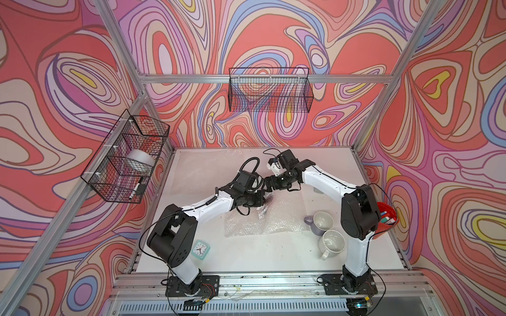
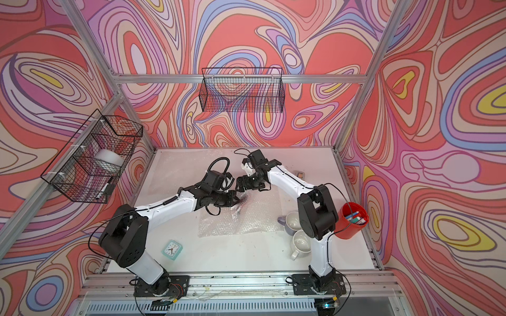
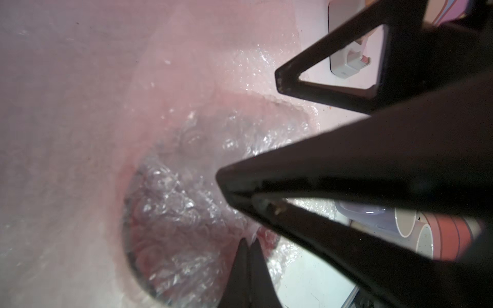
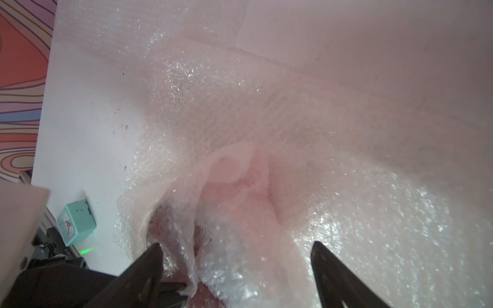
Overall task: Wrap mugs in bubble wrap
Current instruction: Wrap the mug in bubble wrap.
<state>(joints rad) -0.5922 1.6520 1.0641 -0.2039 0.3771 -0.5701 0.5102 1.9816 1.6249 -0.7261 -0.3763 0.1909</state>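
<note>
The red mug (image 3: 149, 240) is almost wholly hidden. In both top views it is only a dark reddish patch under the crumpled bubble wrap (image 1: 273, 223) at the middle of the table (image 1: 260, 254). In the left wrist view its dark rim and red wall show blurred through the film, and its handle cannot be made out. In the top views the dark finger ends of both grippers show near the middle. The left gripper (image 3: 226, 188) is clenched, jaws pressed tip to tip, and a fold of the bubble wrap appears pinched there, just beside the covered mug. The right gripper (image 4: 236, 249) is spread wide and grasps nothing; its fingers (image 4: 153, 256) stand either side of a bunched ridge of wrap, and whether they touch it is unclear. A second sheet (image 1: 202, 169) lies flat at the upper left of the tabletop, faint against the white. The lavender mug (image 1: 323, 220) and white mug (image 1: 332, 242) stand close together at the lower right, just beside the right arm. In a top view that arm partly hides the red cup (image 1: 388, 223) of markers at the right edge. A small grey object (image 2: 300, 174) at the far right is too small to name. A mint clock (image 1: 200, 248) sits at the lower left. Bare table lies between it and the white mug, below the wrap's front edge.
</note>
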